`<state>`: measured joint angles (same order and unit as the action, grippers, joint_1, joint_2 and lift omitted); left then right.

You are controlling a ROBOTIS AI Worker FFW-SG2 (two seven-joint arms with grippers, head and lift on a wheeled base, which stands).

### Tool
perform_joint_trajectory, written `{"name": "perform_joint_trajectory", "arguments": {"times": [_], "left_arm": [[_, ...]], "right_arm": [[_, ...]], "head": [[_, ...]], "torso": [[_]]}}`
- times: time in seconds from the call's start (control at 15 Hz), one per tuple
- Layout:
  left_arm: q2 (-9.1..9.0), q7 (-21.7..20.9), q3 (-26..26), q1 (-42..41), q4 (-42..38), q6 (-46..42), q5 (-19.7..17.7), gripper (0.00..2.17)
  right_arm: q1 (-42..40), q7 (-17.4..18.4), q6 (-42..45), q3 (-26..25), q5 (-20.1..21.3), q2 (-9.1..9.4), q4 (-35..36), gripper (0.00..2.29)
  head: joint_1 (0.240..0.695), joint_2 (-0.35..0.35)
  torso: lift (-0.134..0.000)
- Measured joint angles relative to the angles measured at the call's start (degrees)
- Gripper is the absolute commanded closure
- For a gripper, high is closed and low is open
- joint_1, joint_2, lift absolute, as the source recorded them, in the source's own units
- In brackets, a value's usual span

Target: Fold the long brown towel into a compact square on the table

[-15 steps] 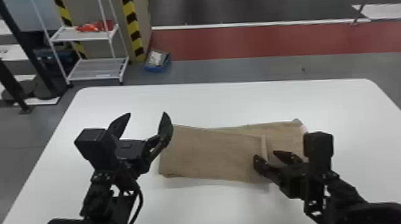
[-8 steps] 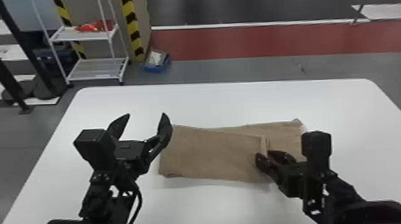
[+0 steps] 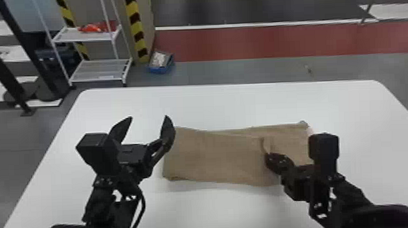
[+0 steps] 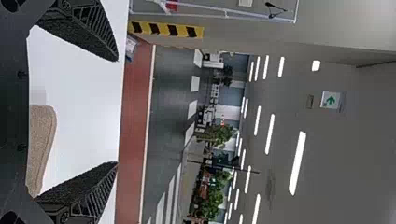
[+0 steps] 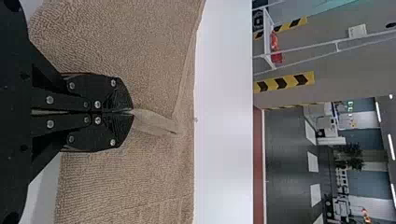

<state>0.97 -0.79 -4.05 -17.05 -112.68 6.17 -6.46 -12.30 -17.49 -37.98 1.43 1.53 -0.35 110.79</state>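
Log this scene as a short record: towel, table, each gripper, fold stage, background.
towel: brown, lying flat in layers, a narrow flap of it pinched up
table: white, under the towel
left gripper: open, above the table by the towel's left end
right gripper: shut on the pinched flap
fold stage: oblong, not yet a compact square
background: white rack with red items on its upper shelf; blue box on the floor
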Motion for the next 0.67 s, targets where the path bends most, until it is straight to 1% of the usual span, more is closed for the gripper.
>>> {"name": "perform_joint_trajectory", "arguments": {"times": [0.47,0.67], "left_arm": [[0.01,0.1,0.73,-0.76,0.48,-1.5,-0.09,0.09],[0.03,1.54,1.65,-0.79,1.82,-3.48,-0.1,0.09]], "right_arm": [[0.65,0.04,0.23,-0.07,-0.47,0.0,2.87,1.24],[1.11,-0.54,-1.09,-3.23,-1.8,0.0,4.59,1.24]], "head": [[0.695,0.041],[0.695,0.033]], "torso": [[-0.123],[-0.123]]}}
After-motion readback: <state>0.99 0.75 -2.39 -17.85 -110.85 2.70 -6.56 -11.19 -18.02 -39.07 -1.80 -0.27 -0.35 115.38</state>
